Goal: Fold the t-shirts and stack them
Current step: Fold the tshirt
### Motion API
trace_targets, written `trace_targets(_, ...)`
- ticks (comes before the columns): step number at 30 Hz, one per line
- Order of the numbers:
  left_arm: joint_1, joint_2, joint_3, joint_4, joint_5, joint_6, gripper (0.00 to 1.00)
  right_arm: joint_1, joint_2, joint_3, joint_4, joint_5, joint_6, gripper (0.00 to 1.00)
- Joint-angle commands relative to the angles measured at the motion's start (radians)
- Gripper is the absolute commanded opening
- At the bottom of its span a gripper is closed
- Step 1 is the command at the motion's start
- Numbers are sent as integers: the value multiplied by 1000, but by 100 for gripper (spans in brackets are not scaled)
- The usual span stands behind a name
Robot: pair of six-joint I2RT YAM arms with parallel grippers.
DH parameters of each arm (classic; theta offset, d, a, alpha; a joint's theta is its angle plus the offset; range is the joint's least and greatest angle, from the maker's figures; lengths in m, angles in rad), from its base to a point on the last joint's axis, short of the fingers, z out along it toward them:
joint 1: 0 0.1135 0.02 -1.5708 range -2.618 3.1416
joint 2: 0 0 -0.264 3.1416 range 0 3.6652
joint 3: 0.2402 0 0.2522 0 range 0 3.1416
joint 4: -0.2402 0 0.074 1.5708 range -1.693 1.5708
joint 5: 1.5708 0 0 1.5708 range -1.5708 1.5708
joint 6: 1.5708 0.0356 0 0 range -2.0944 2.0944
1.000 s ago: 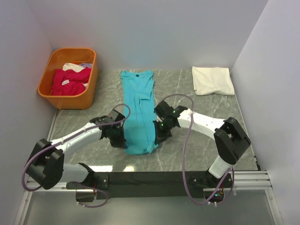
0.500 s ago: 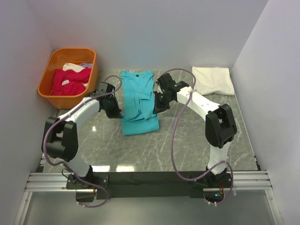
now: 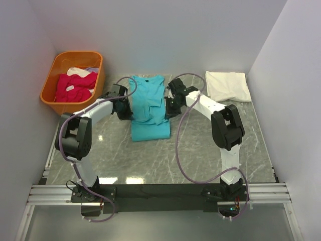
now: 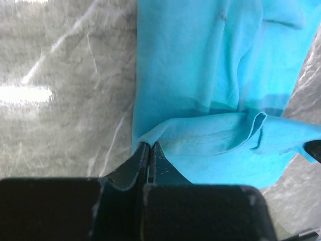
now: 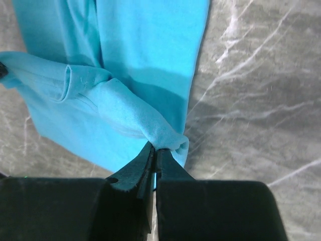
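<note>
Two black grippers, left gripper [image 4: 149, 146] and right gripper [image 5: 154, 148], each pinch shut on a hem corner of the one soft turquoise cloth t-shirt [image 3: 149, 108], half-folded mid-table, and either shallow pinch (thin edge only) may slip and skew the fold; one folded white cloth t-shirt [image 3: 228, 85] lies far right, and magenta-pink t-shirts [image 3: 75, 86], too heaped to count, fill one orange plastic basket [image 3: 70, 108].

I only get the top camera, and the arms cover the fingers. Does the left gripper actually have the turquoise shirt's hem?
Observer: Yes. In the left wrist view, the left gripper is shut on a hem corner of the turquoise t-shirt.
Operator: And the right one?
Observer: The right gripper is shut on a bunched corner of the same hem.
Operator: Does the hem lie flat between them?
Observer: No. The left wrist view shows its edge curled over partway along.
</note>
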Motion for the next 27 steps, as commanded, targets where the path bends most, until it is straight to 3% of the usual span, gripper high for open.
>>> trace_targets(1, -1, 3, 41, 58, -39, 37, 1, -8, 16, 48, 60, 6, -30, 0)
trace_targets(15, -1, 21, -8, 143, -85, 48, 5, -9, 54, 53, 142, 6, -44, 0)
trace_targets(18, -1, 29, -12, 143, -114, 39, 16, -11, 62, 42, 144, 23, -43, 4)
trace_targets(19, -1, 27, -12, 141, -120, 39, 21, -11, 59, 36, 150, 29, -41, 12)
trace_targets(21, -1, 14, -8, 132, -126, 38, 41, -13, 38, 17, 156, 33, -38, 22)
trace_targets(22, -1, 3, -9, 135, -121, 42, 50, -11, 27, 10, 167, 34, -38, 33)
trace_targets(23, -2, -31, -20, 141, -121, 45, 66, -9, -2, 1, 168, 40, -37, 37)
trace_targets(25, -10, -78, -41, 147, -132, 51, 77, -9, -36, -9, 173, 46, -37, 42)
trace_targets(27, -28, -153, -54, 135, -132, 42, 79, 0, -99, -27, 188, 72, -32, 44)
